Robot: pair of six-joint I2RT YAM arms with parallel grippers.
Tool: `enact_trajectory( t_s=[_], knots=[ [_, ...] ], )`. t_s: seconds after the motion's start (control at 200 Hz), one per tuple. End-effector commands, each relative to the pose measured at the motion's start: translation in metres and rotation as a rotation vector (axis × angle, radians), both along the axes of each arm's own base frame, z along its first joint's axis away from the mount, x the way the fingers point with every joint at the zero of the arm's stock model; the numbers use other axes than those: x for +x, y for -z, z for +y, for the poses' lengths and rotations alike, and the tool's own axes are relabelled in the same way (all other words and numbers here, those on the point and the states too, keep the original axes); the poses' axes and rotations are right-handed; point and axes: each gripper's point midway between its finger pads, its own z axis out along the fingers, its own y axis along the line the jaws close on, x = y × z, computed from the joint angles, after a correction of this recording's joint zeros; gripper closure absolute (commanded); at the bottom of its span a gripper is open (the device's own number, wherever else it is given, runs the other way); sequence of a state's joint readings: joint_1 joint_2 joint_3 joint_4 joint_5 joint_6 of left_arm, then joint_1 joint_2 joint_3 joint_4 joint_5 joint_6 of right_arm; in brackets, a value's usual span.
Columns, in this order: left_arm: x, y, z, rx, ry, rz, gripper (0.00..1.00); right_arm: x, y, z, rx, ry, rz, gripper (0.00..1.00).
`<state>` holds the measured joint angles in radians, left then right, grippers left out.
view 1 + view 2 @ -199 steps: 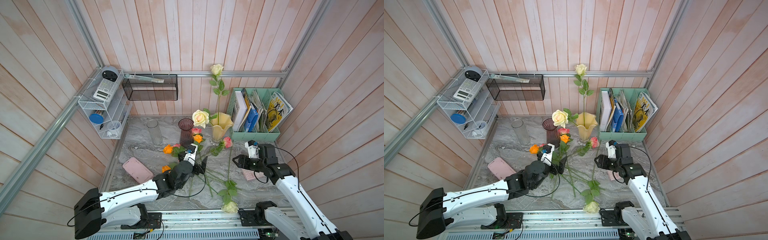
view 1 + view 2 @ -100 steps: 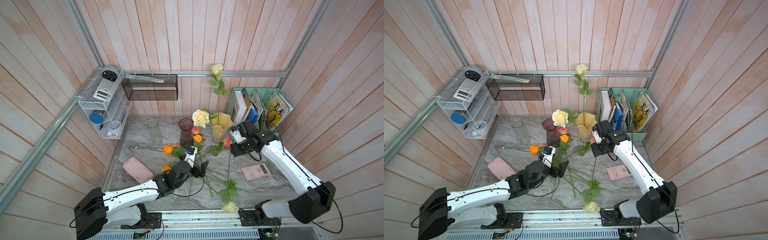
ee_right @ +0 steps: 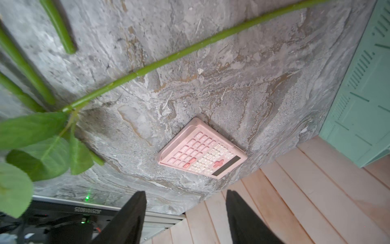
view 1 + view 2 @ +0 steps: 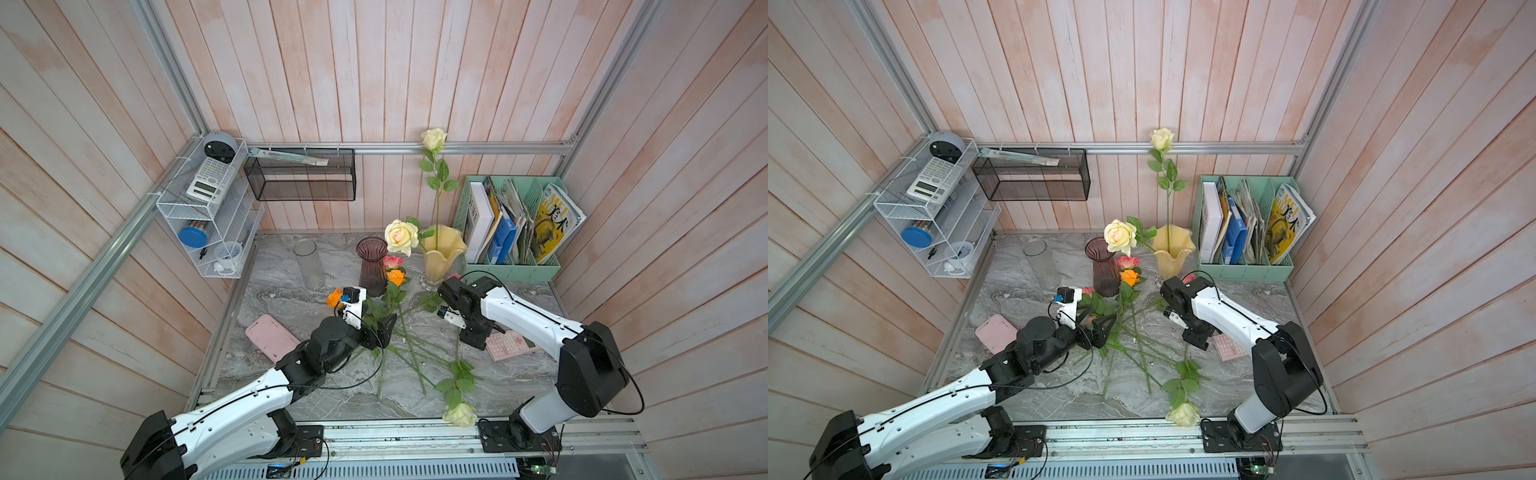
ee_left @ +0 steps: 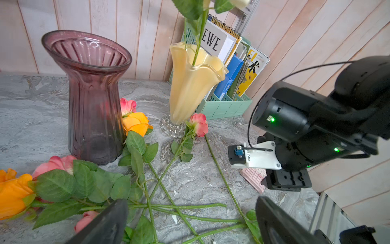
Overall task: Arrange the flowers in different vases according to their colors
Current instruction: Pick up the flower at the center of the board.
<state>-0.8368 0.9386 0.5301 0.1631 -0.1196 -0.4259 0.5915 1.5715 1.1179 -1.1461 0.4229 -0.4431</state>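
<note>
One cream long-stemmed rose (image 4: 457,376) lies on grey marble surface (image 4: 286,299), lower centre, stem running upframe; your right claw (image 4: 474,340), spread and empty, hangs just beside stem; left claw (image 4: 380,332), spread, farther.

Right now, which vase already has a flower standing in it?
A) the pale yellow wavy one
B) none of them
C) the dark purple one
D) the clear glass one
A: the stem of the tall cream rose goes down into the pale yellow vase, while the purple vase and the clear glass vase stand empty.
</note>
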Motion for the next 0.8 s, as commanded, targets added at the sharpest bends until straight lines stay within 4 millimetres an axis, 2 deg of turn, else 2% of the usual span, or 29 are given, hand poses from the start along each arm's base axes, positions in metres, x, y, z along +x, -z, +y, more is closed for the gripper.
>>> enact_trajectory(
  t_s=[0.0,0.22,0.335,0.61,0.7,0.795],
  knots=[
    [-0.007,0.008,0.003,-0.017,0.031,0.034,0.0,0.011,0.011,-0.002,-0.062,-0.142,-0.021,0.33],
    [-0.008,0.01,0.005,-0.017,0.037,0.041,0.0,0.038,0.037,0.01,-0.028,-0.386,-0.175,0.31],
    [-0.009,0.011,0.004,-0.018,0.044,0.048,0.0,0.051,0.035,0.02,0.04,-0.482,-0.251,0.3],
    [-0.007,0.017,0.007,-0.01,0.025,0.063,0.0,0.038,0.055,0.034,0.139,-0.623,-0.104,0.31],
    [-0.007,0.017,0.008,-0.002,0.022,0.065,0.0,0.032,0.061,0.031,0.138,-0.647,-0.045,0.31],
    [-0.007,0.019,0.01,0.001,0.013,0.069,0.0,0.037,0.06,0.037,0.156,-0.668,-0.06,0.31]
  ],
)
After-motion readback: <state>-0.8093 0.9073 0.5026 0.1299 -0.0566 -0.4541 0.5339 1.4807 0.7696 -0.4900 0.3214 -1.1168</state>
